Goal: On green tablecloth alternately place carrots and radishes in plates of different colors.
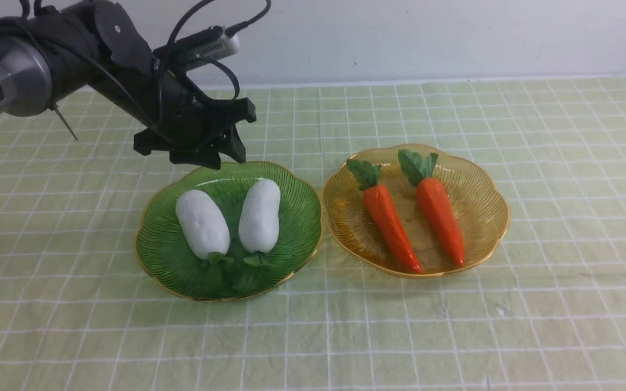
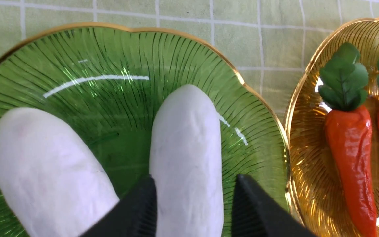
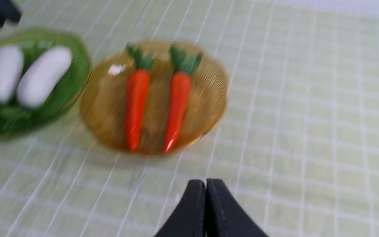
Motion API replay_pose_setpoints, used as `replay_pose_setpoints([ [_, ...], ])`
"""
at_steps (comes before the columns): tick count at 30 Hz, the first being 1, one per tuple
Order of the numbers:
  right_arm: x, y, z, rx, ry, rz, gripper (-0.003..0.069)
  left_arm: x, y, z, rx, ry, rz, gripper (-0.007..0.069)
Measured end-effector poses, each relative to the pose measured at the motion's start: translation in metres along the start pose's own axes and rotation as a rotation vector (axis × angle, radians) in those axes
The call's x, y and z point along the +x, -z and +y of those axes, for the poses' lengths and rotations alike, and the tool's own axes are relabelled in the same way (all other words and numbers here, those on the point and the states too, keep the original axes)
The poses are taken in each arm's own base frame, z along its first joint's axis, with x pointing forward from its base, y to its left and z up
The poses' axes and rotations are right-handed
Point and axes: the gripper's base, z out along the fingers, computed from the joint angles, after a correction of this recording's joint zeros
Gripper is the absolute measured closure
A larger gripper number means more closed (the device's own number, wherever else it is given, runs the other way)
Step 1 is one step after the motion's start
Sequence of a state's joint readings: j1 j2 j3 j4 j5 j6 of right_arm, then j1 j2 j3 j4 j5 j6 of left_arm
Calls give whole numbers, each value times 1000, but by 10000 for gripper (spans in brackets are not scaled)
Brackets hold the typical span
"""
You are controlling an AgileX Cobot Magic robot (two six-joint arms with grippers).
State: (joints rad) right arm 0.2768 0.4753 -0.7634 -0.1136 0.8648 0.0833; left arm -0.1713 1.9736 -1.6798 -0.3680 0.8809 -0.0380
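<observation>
The left tool (image 1: 220, 157) is hovering over the far rim of the green plate (image 1: 291, 239), its fingers standing apart and gripping nothing. Just below it, the two radishes (image 1: 259, 215) are lying side by side in that plate. Off to its right, both carrots (image 1: 390, 225) are resting in the yellow plate (image 1: 487, 217). The right tool (image 3: 205, 184) is hanging pinched closed and empty above the tablecloth (image 1: 563, 304).

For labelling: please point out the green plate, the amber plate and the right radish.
green plate (image 1: 155, 244), front view, bare left wall.
amber plate (image 1: 487, 212), front view, bare right wall.
right radish (image 1: 259, 216), front view, its middle.
</observation>
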Motion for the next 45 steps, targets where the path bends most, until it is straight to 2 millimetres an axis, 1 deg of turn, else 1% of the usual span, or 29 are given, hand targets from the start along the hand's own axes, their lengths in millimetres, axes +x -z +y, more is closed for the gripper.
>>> replay_pose_setpoints([
  [1, 6, 0, -1, 12, 3, -72, 674, 0, 0, 0, 0, -17, 7, 449],
  [2, 19, -4, 0, 13, 4, -178, 674, 1, 0, 0, 0, -49, 14, 534],
  [3, 31, -10, 2, 0, -1, -231, 674, 2, 0, 0, 0, -66, 23, 580],
  [6, 47, -24, 8, -45, -7, -364, 674, 4, 0, 0, 1, -102, 44, 621],
  [7, 48, -25, 8, -45, -7, -359, 674, 4, 0, 0, 0, -105, 47, 623],
  [9, 54, -30, 10, -63, -5, -405, 674, 5, 0, 0, 0, -113, 60, 632],
  [13, 53, -30, 11, -68, -8, -428, 674, 5, 0, 0, -1, -114, 60, 632],
  [21, 59, -32, 10, -56, -8, -358, 674, 5, 0, 0, -1, -114, 60, 632],
  [32, 60, -32, 10, -56, -8, -354, 674, 5, 0, 0, -1, -117, 57, 632],
  [36, 60, -32, 10, -56, -8, -354, 674, 2, 4, -2, 0, -156, 49, 632],
  [37, 60, -32, 10, -56, -8, -354, 674, 1, 7, -2, 2, -176, 53, 632],
  [39, 60, -32, 10, -55, -8, -352, 674, -2, 23, -3, 2, -211, 53, 632],
  [40, 60, -33, 9, -54, -8, -347, 674, -4, 37, -4, 1, -224, 43, 632],
  [41, 60, -33, 9, -54, -8, -344, 674, -4, 39, -5, 1, -228, 45, 632],
  [44, 64, -29, 9, -49, -9, -340, 674, -6, 79, -11, -9, -260, -1, 632],
  [45, 65, -28, 8, -47, -10, -346, 674, -5, 89, -13, -11, -269, -10, 632],
])
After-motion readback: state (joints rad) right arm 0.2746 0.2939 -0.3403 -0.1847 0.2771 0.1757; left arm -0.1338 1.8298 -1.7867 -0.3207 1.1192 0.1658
